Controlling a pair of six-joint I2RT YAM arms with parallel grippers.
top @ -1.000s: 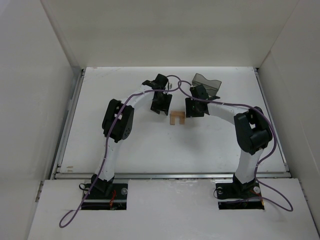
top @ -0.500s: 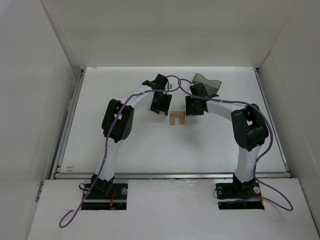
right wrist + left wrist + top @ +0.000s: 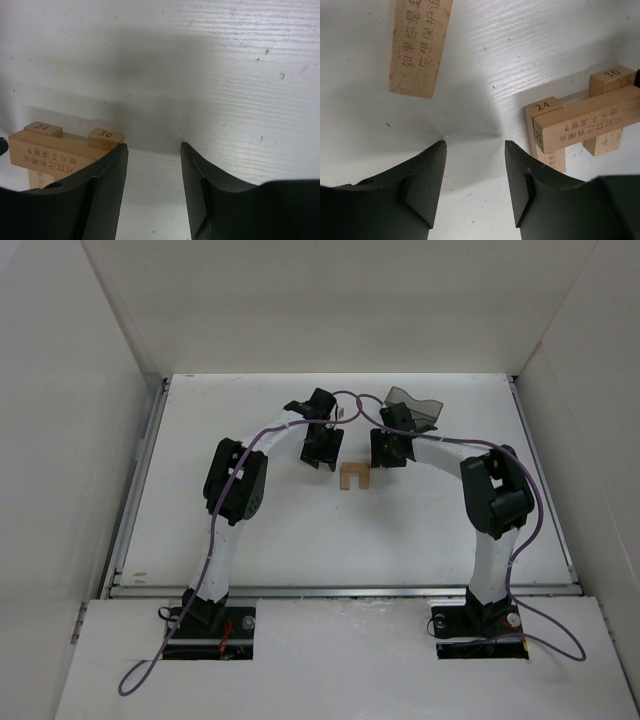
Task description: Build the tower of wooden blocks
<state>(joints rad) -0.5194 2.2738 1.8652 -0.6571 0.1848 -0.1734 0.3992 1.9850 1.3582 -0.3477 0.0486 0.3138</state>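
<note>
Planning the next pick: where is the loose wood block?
Left wrist view: the loose wood block lies flat at upper left, beyond the left gripper and apart from the tower at right.

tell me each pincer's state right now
Left pincer: open, holding nothing.
Right pincer: open, holding nothing.

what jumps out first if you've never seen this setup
The small tan tower stands at the middle of the table, two bars with one laid crosswise on top. A loose wood block lies flat beyond the open fingers of the left gripper, and a dark grey bin sits farther back, behind the right gripper.
</note>
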